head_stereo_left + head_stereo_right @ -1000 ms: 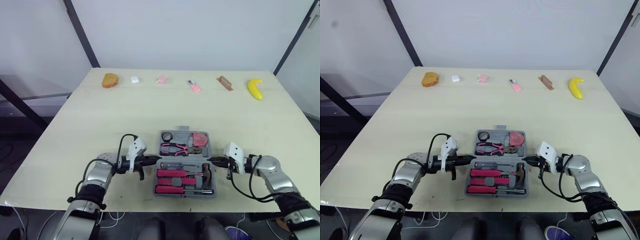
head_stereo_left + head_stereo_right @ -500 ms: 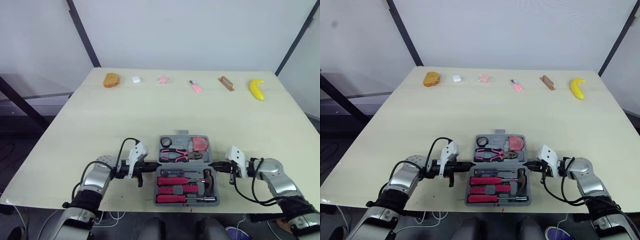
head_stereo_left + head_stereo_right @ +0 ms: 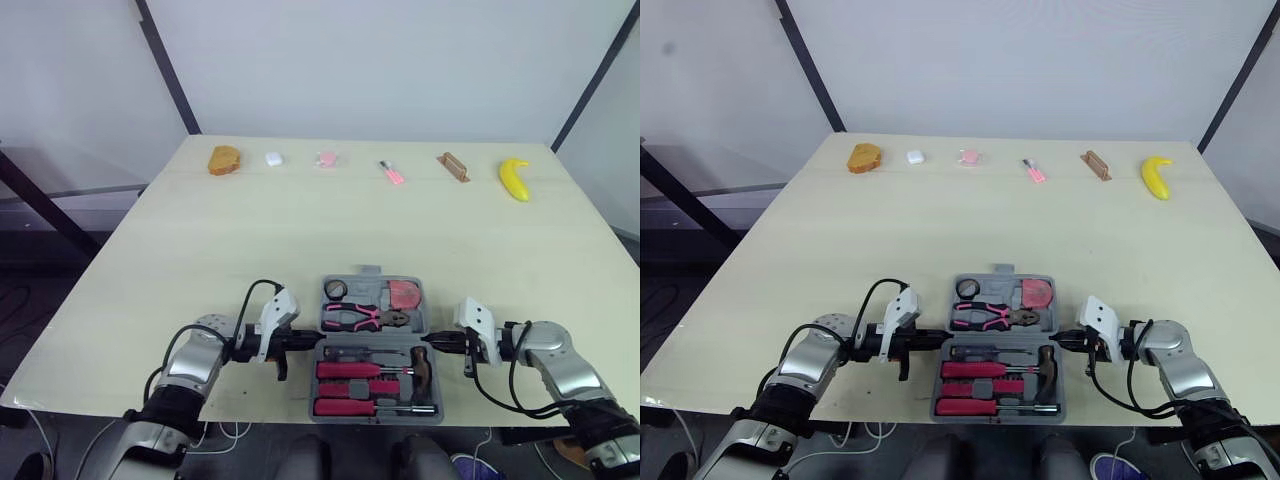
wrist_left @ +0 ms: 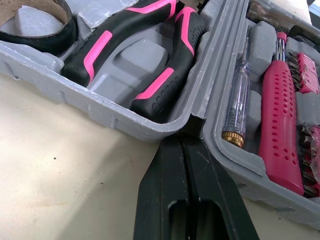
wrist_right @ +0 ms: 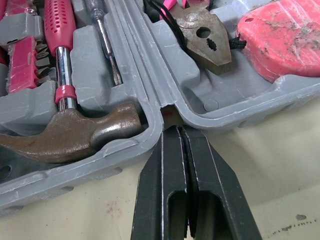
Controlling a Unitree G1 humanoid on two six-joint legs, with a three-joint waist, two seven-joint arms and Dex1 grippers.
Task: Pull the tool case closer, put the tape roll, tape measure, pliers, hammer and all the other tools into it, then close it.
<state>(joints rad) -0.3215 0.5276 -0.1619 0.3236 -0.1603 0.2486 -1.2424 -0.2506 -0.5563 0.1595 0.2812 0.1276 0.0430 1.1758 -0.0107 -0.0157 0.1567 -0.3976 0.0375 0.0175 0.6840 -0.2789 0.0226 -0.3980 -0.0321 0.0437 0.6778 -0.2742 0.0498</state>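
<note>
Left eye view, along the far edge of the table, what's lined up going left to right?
Brown bread-like lump, small white block, pink round piece, slim pink stick, brown bar, yellow banana.

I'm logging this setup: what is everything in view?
Pale wooden table: one, under everything.
Grey plastic tool case: one, open, near edge.
Black tape roll, pink-black pliers, pink tape measure: one each, case's far half.
Brown-headed hammer, clear tester screwdriver: one each, near half.
Pink-handled screwdriver: one, near half.
Brown bread-like lump, white piece, pink piece, small pink tool, brown block, yellow banana: one each, far-edge row.
Left hand, right hand: black, shut, at hinge ends.
</note>
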